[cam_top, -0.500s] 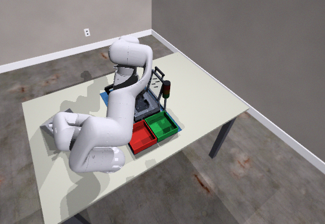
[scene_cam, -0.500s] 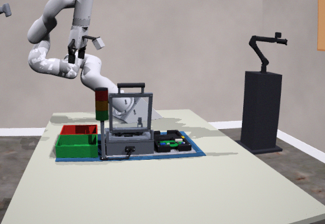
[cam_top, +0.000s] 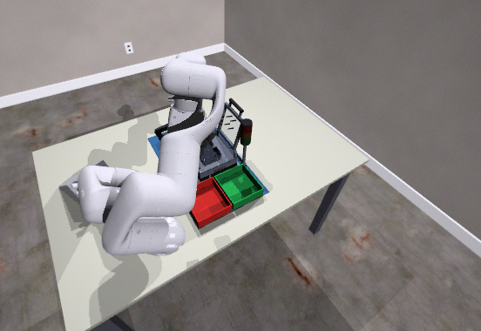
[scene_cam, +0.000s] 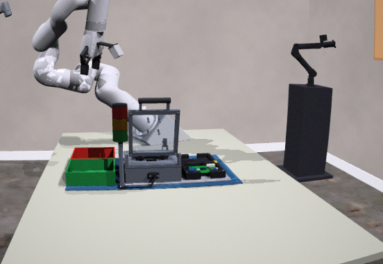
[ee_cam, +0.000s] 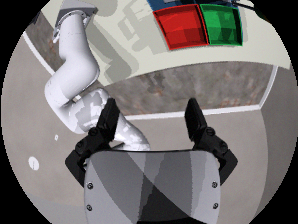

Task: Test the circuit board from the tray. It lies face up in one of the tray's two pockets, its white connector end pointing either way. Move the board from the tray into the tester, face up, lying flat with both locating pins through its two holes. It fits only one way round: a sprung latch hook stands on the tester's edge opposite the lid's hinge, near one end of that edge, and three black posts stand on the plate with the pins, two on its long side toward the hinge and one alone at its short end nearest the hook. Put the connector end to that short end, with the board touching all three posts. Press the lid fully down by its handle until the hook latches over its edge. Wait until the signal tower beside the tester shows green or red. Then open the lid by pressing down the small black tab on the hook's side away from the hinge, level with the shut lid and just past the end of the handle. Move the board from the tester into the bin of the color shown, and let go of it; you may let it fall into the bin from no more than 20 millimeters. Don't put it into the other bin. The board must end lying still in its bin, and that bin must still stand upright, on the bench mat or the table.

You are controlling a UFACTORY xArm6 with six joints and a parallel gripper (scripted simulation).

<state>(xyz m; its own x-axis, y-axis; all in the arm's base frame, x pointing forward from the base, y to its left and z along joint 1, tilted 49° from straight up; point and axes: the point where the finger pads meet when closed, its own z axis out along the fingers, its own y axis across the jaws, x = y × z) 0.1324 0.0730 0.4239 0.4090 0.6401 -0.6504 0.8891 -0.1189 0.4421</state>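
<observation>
Two bins, red (scene_cam: 93, 152) and green (scene_cam: 91, 173), look bare to me; board (scene_cam: 202, 168) sits in tray (scene_cam: 191, 175), far below my spread, unloaded gripper (scene_cam: 89, 65). Tester (scene_cam: 152, 171) plate is hard to read.

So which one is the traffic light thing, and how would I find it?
Look at the blue mat on the pale table, with the grey tester in its middle. Between the tester and the green bin stands a thin grey pole. The signal tower tops it, the only thing stacked red, amber, green, and none looks lit.
</observation>
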